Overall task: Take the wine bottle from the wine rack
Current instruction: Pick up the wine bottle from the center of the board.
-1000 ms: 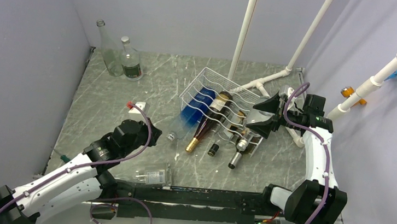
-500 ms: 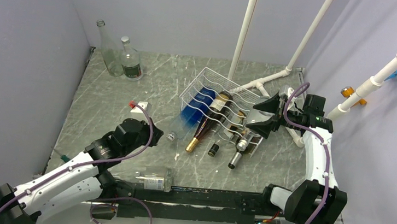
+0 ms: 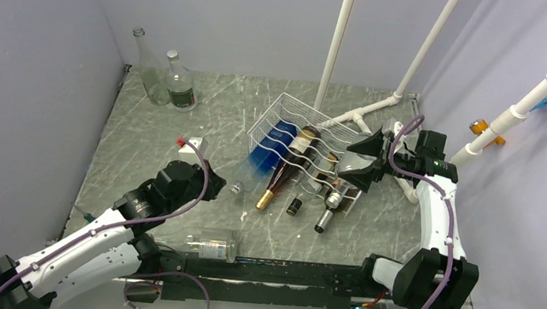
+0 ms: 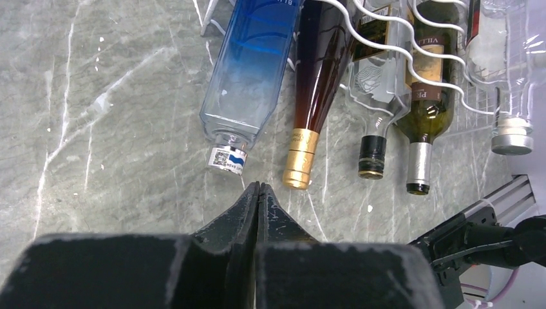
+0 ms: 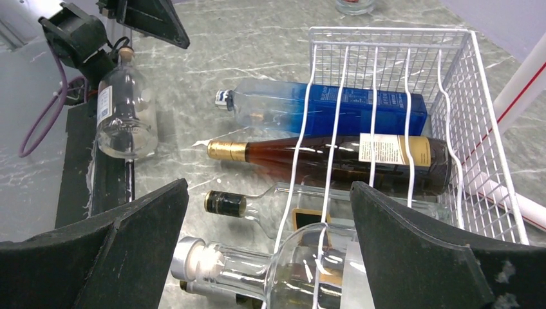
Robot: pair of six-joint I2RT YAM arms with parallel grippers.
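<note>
Wire, white, thin and bent into wavy rows, forms the wine rack (image 3: 267,124), a basket standing on the grey, marble-veined bench (image 3: 143,142). The wine bottle (image 4: 319,84), slim dark amber glass with a gold foil neck, lies in a cradle beside a square-shouldered blue bottle (image 4: 254,71), its neck poking out over the bench. The left end effector (image 4: 258,188) is pressed fully closed on nothing, near those two necks. The right end effector (image 5: 264,193) gapes wide and empty above a clear, silver-capped bottle (image 5: 257,270).

Wine bottles (image 3: 281,176) side by side in wine rack (image 3: 266,123) — necks frontward, upright bottles (image 3: 181,86) in far-left corner.
</note>
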